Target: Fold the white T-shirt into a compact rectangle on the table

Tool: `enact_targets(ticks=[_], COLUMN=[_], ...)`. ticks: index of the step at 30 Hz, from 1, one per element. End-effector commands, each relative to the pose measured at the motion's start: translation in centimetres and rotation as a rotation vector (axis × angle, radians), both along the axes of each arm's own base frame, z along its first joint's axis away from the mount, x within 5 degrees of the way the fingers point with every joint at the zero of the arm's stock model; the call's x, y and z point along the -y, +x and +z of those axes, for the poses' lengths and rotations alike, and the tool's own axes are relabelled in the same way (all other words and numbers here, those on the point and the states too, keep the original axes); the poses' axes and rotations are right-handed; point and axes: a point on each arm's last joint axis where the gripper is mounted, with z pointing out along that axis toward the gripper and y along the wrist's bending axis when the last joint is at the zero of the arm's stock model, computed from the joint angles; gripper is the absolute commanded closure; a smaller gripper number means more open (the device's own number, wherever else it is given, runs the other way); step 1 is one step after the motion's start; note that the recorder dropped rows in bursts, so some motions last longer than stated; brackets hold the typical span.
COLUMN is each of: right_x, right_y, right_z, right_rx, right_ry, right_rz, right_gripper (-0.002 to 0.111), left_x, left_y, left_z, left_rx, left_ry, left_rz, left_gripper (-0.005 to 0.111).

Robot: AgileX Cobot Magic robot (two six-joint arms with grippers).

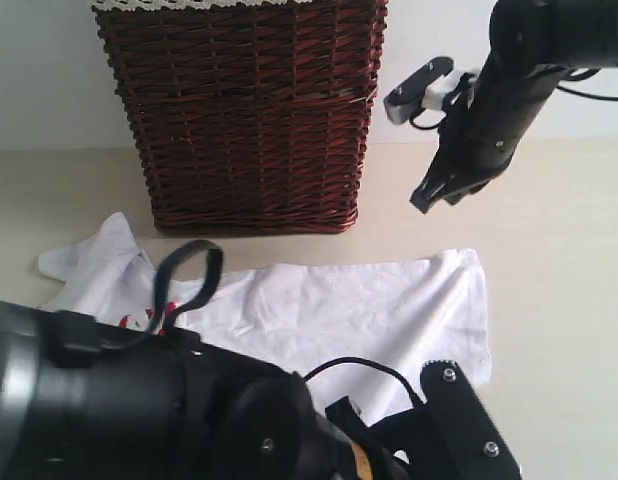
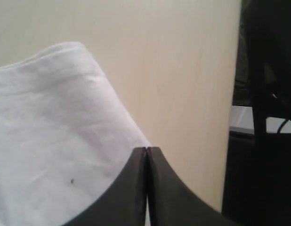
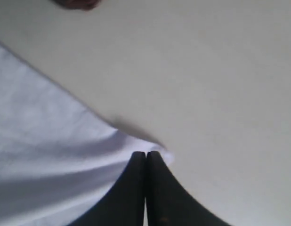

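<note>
White T-shirt (image 1: 339, 300): spread on table (image 1: 559, 300) in front of wicker basket (image 1: 249, 110), rumpled at its left end.
Left gripper (image 2: 146, 151): fingers pressed together at the shirt's edge; whether cloth is pinched cannot be told.
Right gripper (image 3: 146, 154): fingers together, empty, raised above the shirt's corner.

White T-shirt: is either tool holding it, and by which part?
Right tool is shut, raised clear of the white T-shirt, holding nothing. Left tool is shut at its edge; a pinch cannot be told.
</note>
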Motion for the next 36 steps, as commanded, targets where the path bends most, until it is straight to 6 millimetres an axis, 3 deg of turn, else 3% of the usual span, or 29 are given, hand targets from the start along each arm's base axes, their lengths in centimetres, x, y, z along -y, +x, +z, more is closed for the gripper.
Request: enact_targets(ticks=[1, 6, 11, 19, 30, 36], right_x=[-0.3, 0.1, 0.0, 0.1, -0.2, -0.1], right_y=[-0.4, -0.1, 0.3, 0.1, 0.8, 0.8], right_z=[-3.9, -7.0, -8.0, -11.1, -11.4, -11.4], right_rx=[-0.098, -0.170, -0.150, -0.229, -0.158, -0.155], right_ry=[0.006, -0.046, -0.049, -0.073, -0.047, -0.049], right_rz=[0.089, 0.100, 0.106, 0.131, 0.108, 0.111], right_gripper=[0.108, 0.108, 0.108, 0.108, 0.108, 0.108], left_x=[2.3, 3.3, 2.2, 1.4, 2.3, 2.2], left_y=[0.8, 1.8, 2.2, 2.6, -4.1, -5.6], left_z=[-0.7, -2.4, -3.4, -3.8, -4.0, -4.0], left_rx=[0.004, -0.034, -0.109, -0.062, -0.091, -0.111], left_ry=[-0.025, 0.014, 0.125, 0.220, 0.307, 0.341], left_rz=[0.029, 0.053, 0.050, 0.066, -0.146, -0.188], left_gripper=[0.107, 0.107, 0.107, 0.107, 0.107, 0.107])
